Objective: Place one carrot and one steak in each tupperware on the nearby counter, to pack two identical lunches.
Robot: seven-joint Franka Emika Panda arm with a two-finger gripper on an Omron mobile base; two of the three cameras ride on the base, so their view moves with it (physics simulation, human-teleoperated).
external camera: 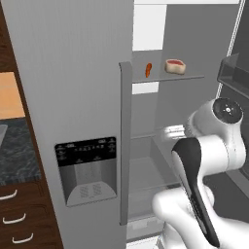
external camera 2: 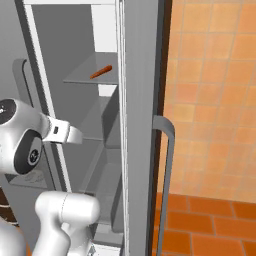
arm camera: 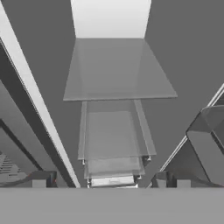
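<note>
An orange carrot (external camera: 148, 70) and a red raw steak (external camera: 175, 66) lie apart on the glass fridge shelf (external camera: 168, 78); the closed grey fridge door (external camera: 73, 97) stands left; the claw (arm camera: 111, 186) gapes wide, empty

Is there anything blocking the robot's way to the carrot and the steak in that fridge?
Nothing visible does. The fridge door stands open, and the carrot and steak lie uncovered on the upper shelf, above the arm. The open tool faces the lower shelves.

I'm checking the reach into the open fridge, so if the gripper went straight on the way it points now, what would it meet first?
Judging by the hand view, the open gripper aims into the fridge interior, under the glass shelf. Probably the lower drawers come first, though depth is unclear.
</note>
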